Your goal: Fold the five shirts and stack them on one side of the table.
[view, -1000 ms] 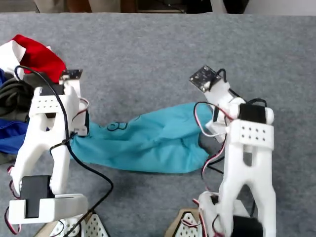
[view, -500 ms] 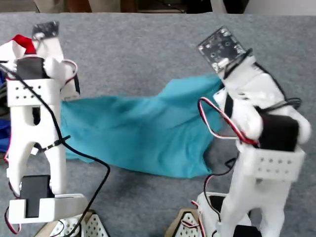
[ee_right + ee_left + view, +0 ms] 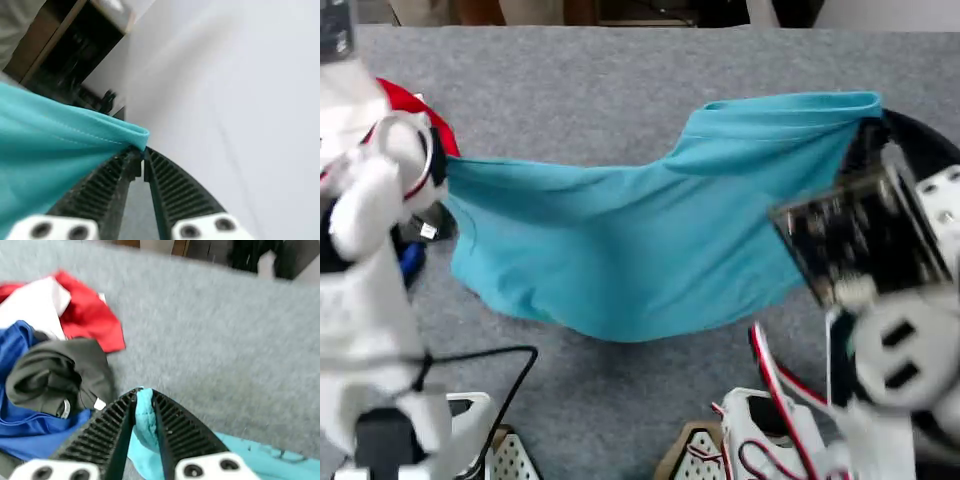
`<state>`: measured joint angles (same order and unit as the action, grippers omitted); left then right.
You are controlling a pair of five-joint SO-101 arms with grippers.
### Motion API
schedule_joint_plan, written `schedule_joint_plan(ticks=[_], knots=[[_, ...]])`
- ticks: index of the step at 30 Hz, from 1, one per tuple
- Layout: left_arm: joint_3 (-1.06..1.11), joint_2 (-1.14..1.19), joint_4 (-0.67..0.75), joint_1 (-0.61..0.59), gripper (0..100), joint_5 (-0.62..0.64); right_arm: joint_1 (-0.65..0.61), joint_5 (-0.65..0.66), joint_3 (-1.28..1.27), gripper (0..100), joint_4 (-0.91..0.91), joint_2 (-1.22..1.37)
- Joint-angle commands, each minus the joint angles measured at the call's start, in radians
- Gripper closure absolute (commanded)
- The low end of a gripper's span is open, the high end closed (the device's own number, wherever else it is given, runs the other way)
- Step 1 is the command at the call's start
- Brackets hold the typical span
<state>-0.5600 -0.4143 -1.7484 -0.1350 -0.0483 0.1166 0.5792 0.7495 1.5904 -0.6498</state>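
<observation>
A teal shirt (image 3: 650,240) hangs stretched in the air between both arms, high over the grey table (image 3: 620,90). My left gripper (image 3: 144,402) is shut on one corner of the teal shirt (image 3: 145,420), at the left in the high view. My right gripper (image 3: 141,156) is shut on the hemmed corner of the teal shirt (image 3: 50,150), at the upper right in the high view. A heap of other shirts lies on the table's left side: red and white (image 3: 65,310), dark grey (image 3: 55,372) and blue (image 3: 30,435).
The left arm (image 3: 370,260) and the right arm (image 3: 880,280) rise tall at either side of the high view. The arm bases (image 3: 720,450) stand at the front edge. Bare grey table lies behind and under the shirt.
Both arms have lifted and pulled apart, raising the teal shirt off the table and spreading it wide between them.
</observation>
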Motion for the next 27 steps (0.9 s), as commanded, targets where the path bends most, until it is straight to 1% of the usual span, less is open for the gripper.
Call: schedule_joint_plan(ticks=[1, 7, 12, 17, 20, 22, 27], knots=[[-0.038, -0.114, -0.011, -0.011, 98, 0.008, 0.025, 0.008, 0.111, 99.5, -0.080, -0.002], [-0.038, -0.246, -0.011, -0.012, 98, 0.008, 0.025, 0.009, 0.197, 99.4, -0.215, -0.004], [-0.040, -0.346, -0.011, -0.020, 98, 0.008, 0.030, 0.025, 0.260, 99.4, -0.362, -0.007], [-0.041, -0.409, -0.009, -0.124, 98, 0.008, 0.056, 0.124, 0.277, 99.4, -0.476, -0.005], [-0.037, -0.420, -0.009, -0.143, 98, 0.008, 0.056, 0.160, 0.275, 99.4, -0.480, -0.005], [-0.037, -0.421, -0.009, -0.144, 98, 0.008, 0.056, 0.166, 0.275, 99.4, -0.453, -0.004], [-0.037, -0.412, -0.009, -0.140, 98, 0.008, 0.053, 0.158, 0.268, 99.4, -0.304, -0.001]])
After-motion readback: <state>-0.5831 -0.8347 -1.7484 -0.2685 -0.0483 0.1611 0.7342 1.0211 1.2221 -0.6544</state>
